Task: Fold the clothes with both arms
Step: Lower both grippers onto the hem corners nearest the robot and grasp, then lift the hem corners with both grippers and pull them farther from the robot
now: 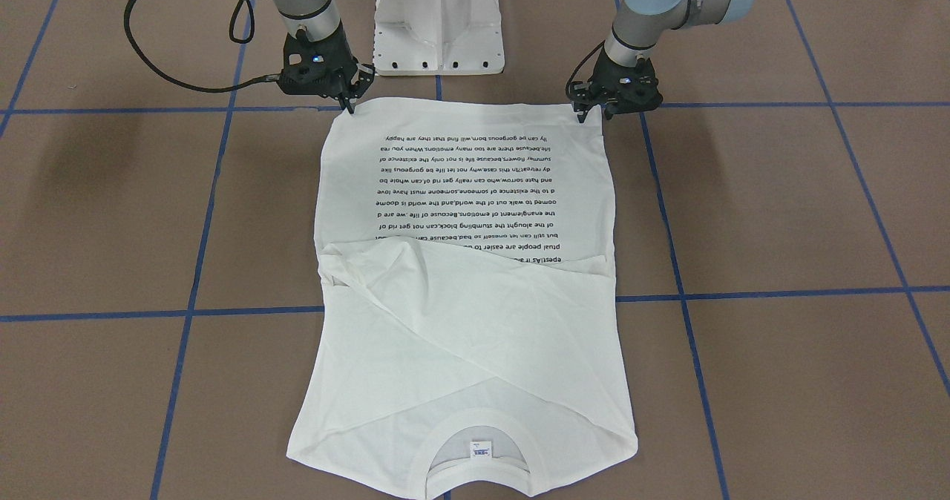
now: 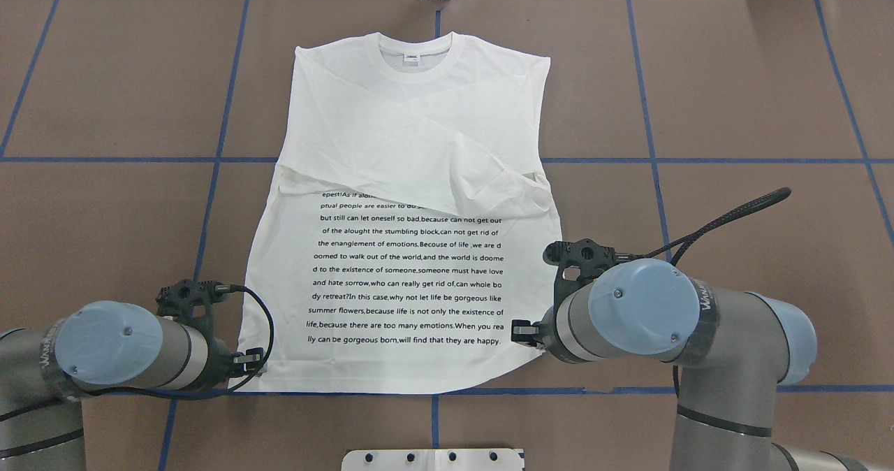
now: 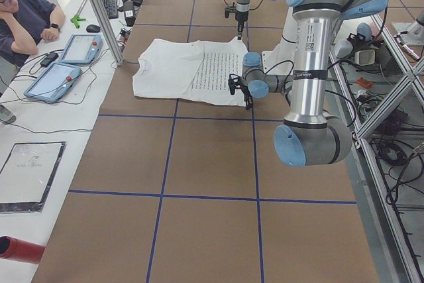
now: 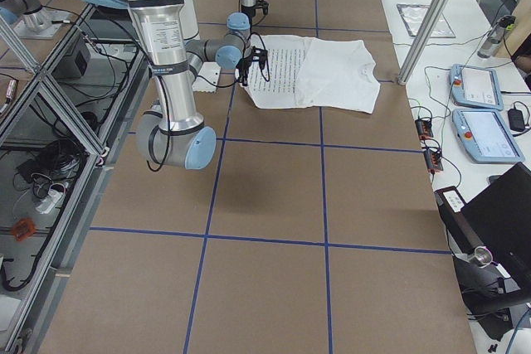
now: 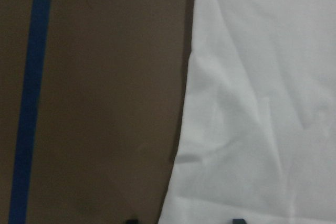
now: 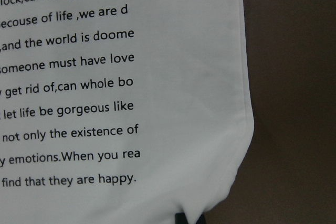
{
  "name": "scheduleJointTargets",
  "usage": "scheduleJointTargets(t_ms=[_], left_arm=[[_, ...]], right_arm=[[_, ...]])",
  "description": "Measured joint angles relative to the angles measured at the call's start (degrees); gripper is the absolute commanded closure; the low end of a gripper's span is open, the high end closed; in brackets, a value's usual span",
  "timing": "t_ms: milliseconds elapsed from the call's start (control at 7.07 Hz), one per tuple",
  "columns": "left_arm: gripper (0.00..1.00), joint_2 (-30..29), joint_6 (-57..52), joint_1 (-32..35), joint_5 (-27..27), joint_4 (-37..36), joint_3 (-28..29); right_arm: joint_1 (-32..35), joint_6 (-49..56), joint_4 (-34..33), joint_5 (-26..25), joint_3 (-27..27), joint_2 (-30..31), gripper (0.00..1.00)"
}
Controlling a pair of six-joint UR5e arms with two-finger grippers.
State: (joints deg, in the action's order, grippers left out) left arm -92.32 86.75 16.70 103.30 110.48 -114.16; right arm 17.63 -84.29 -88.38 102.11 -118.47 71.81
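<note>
Shirt (image 2: 412, 142), white, flat on the table (image 2: 733, 107), hem nearest the robot. At one hem corner the left gripper (image 1: 591, 113) has its jaws spread. The right gripper (image 1: 349, 104) pinches the other corner. The print (image 2: 408, 282) ends "will find that they are happy." Sleeves cross the chest. The neck label (image 2: 413, 56), farthest, is unreadable.

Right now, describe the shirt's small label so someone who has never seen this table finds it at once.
On the brown table lies one white T-shirt, its black text lines toward the robot. At its far end, inside the ribbed round neck, sits the small label, a white tag with blue print, unlike the black text.
</note>
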Motion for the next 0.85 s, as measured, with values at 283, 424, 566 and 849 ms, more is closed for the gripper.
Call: scheduleJointTargets(t_ms=[283, 424, 566, 849], left_arm=[[0.53, 0.0, 0.0, -0.1, 0.0, 0.0, 0.0], [0.65, -0.1, 0.0, -0.1, 0.1, 0.0, -0.1], [0.81, -0.1, 0.1, -0.1, 0.1, 0.0, -0.2], [0.89, -0.2, 0.2, -0.2, 0.3, 0.0, -0.6]], right_arm=[[0.2, 0.1, 0.0, 0.2, 0.0, 0.1, 1.0], [0.3, 0.1, 0.0, 0.2, 0.0, 0.1, 1.0], [0.4, 0.1, 0.0, 0.3, 0.0, 0.1, 1.0], [0.6, 0.1, 0.0, 0.4, 0.0, 0.1, 1.0]])
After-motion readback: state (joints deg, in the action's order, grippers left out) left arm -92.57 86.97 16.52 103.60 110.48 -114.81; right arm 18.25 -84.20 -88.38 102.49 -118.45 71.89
